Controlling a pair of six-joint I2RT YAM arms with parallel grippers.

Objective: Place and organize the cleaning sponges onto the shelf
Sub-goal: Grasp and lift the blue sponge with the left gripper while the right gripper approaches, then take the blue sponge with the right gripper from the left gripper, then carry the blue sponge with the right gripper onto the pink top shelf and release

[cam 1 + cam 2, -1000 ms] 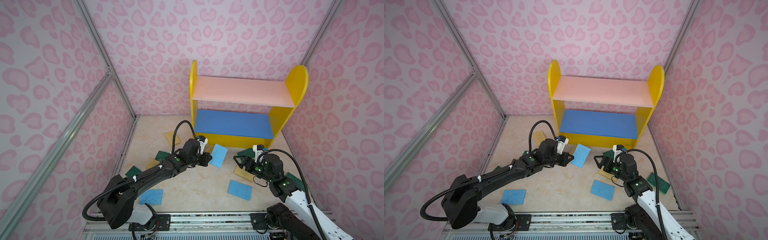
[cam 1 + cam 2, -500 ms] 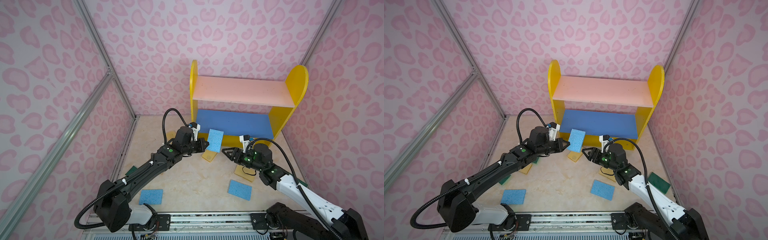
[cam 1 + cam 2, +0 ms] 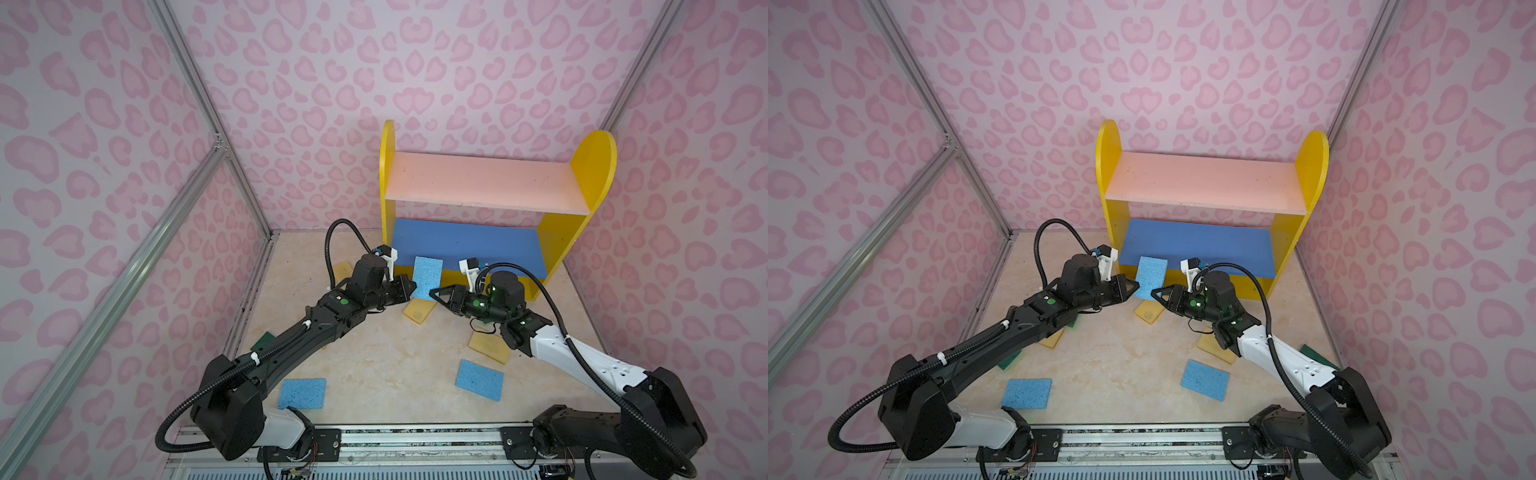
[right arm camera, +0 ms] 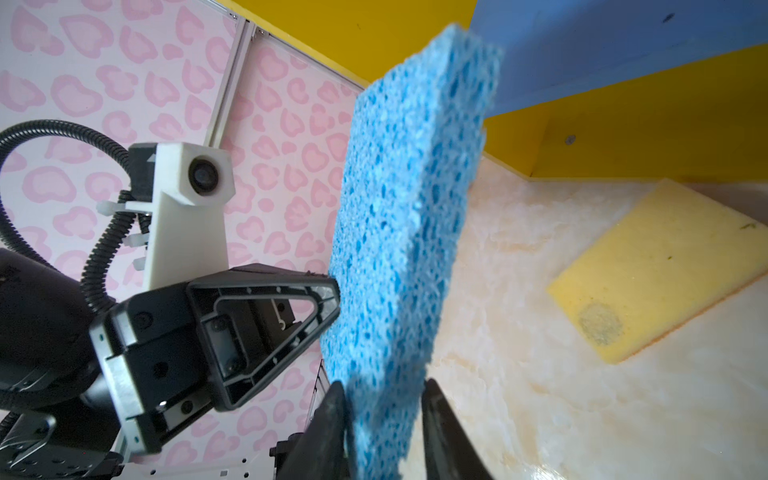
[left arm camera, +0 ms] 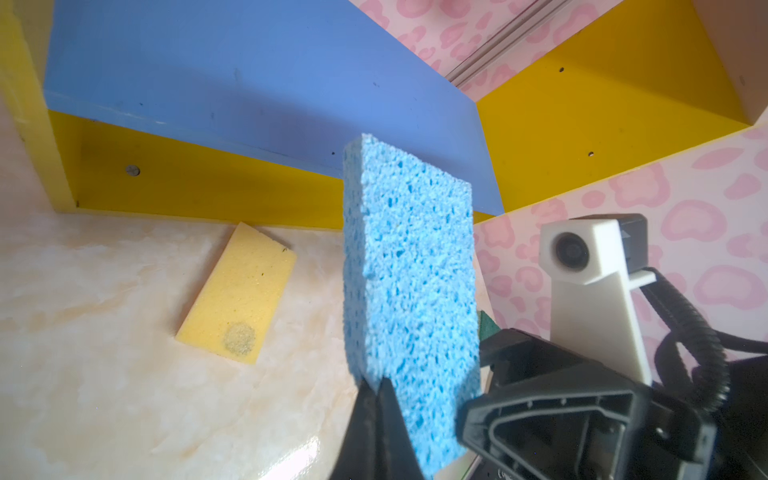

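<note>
Sponge first — the blue sponge (image 3: 427, 276) stands on edge in the air, on the near side of the shelf (image 3: 592, 166), level with its blue middle board (image 3: 465, 249). It is pinched at a lower corner by the left gripper (image 3: 409, 288). The right gripper (image 3: 433, 292) straddles the opposite lower edge, jaws narrow (whether they press yet, I cannot tell). A left release before that grip is firm could drop it onto the yellow sponge (image 3: 419, 312) below — and pulling from both sides could twist it.
</note>
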